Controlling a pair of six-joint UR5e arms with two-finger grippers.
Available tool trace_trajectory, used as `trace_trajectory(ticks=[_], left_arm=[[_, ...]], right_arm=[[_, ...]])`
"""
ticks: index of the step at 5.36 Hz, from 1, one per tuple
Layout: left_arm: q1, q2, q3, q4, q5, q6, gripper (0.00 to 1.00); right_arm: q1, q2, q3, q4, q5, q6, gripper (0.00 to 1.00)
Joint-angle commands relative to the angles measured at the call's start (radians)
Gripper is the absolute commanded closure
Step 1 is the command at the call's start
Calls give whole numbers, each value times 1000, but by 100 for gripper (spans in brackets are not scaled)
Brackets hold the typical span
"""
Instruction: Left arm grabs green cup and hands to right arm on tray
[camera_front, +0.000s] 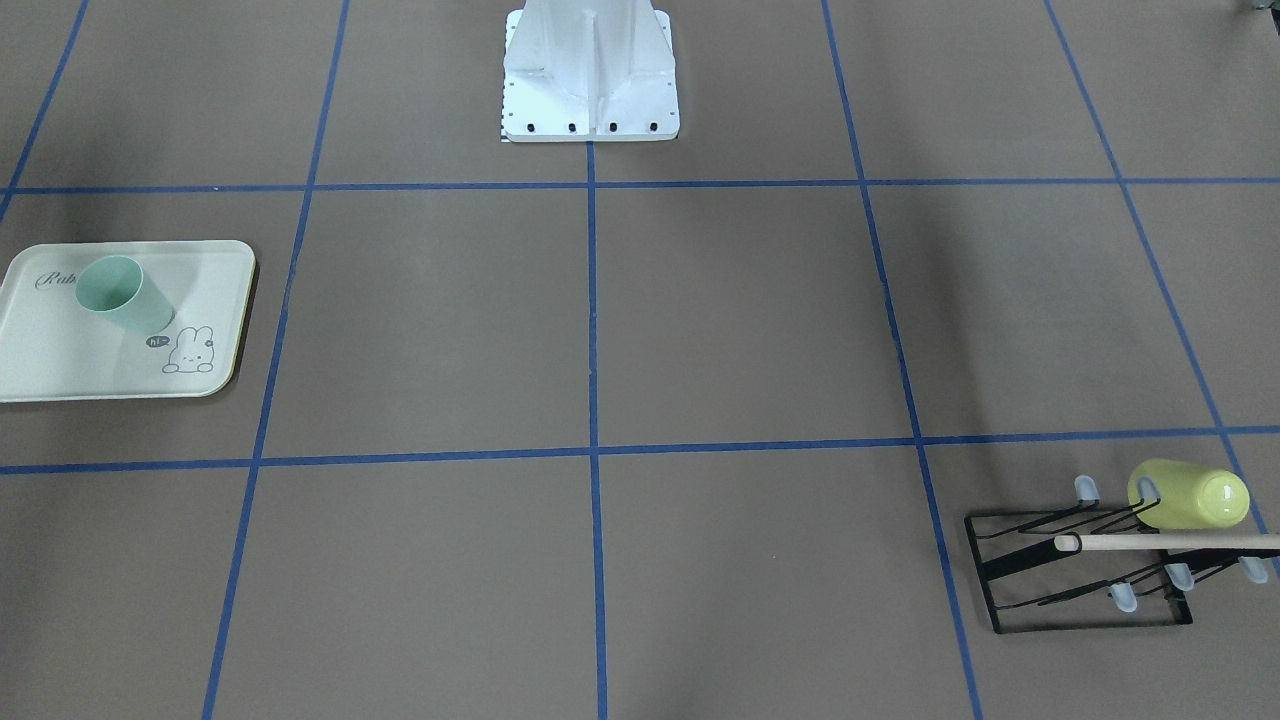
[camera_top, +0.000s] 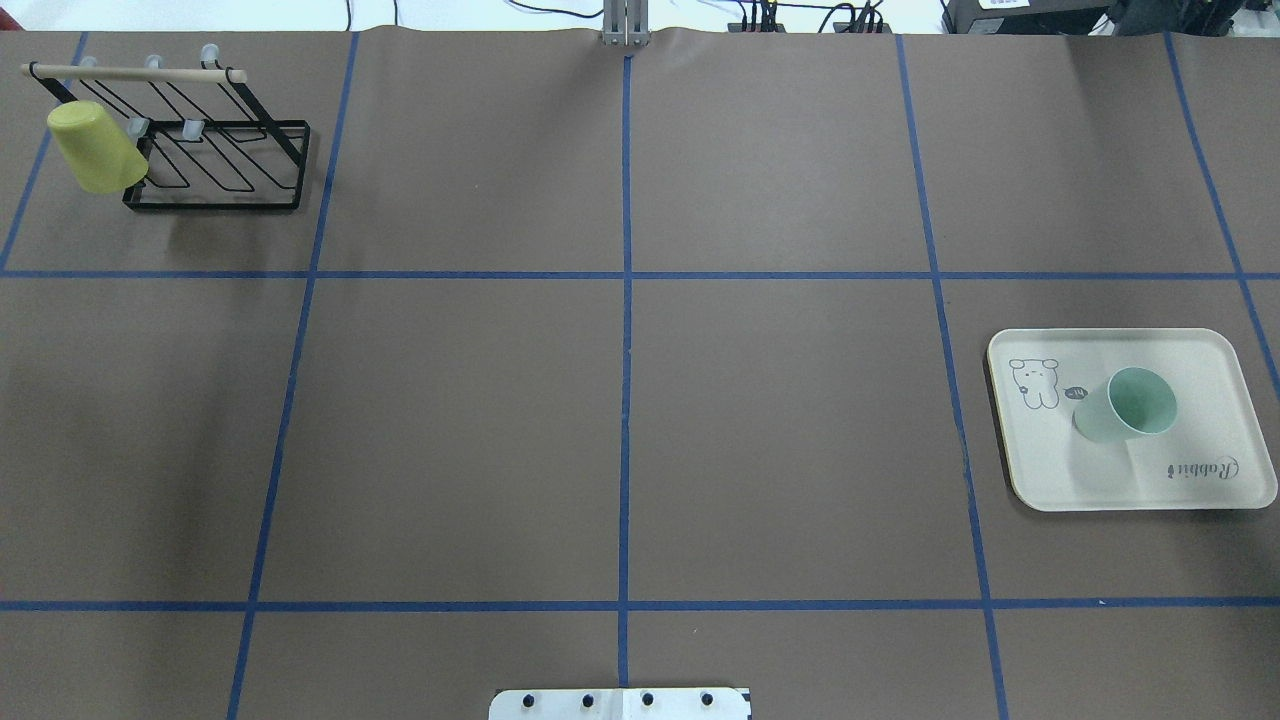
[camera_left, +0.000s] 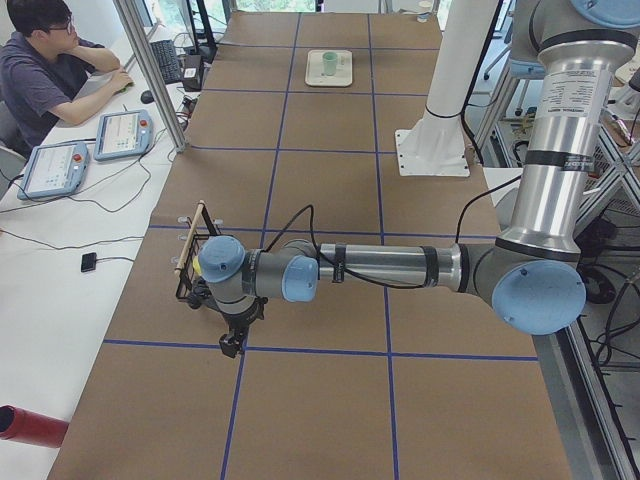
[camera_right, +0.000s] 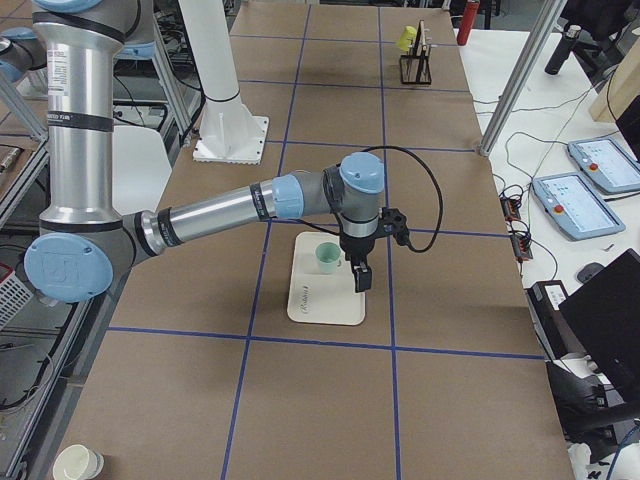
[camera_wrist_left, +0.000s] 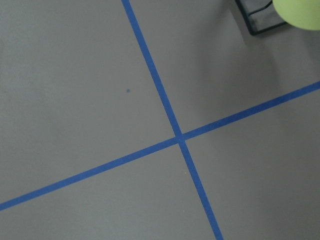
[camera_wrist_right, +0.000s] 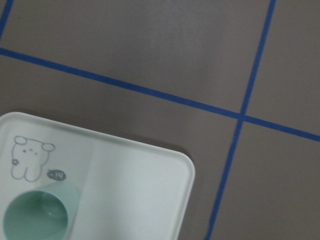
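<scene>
The green cup (camera_top: 1128, 405) stands upright, mouth up, on the cream tray (camera_top: 1200, 490) at the table's right side. It also shows in the front-facing view (camera_front: 120, 294) and the right wrist view (camera_wrist_right: 40, 215). My right gripper (camera_right: 362, 283) shows only in the exterior right view, hanging over the tray (camera_right: 320, 305) just beside the cup (camera_right: 327, 258). I cannot tell if it is open or shut. My left gripper (camera_left: 232, 347) shows only in the exterior left view, pointing down near the rack. I cannot tell its state either.
A black wire rack (camera_top: 215, 150) with a wooden bar stands at the far left and carries a yellow-green cup (camera_top: 95, 150) upside down. The white robot base (camera_front: 590, 80) sits at the table's near edge. An operator (camera_left: 50, 60) sits beside the table.
</scene>
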Motion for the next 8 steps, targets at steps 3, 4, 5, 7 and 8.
trace_trajectory(ticks=[3,4,5,7,8], left_arm=[[-43,133,-124,-22,-1,-5,0],[-43,154,-199,78,-20,-8,0],[-45,159,-221,126,-25,-1,0],[-40,159,-208,101,-30,-5,0],[-40,156,-214,99,-25,-4,0]], right_arm=[[119,-95,-100,33,78,-74,1],[118,-94,-106,68,79,-37,1],[118,-91,-111,70,80,-35,0],[116,-89,-109,72,80,-33,0],[116,-89,-111,72,79,-35,0]])
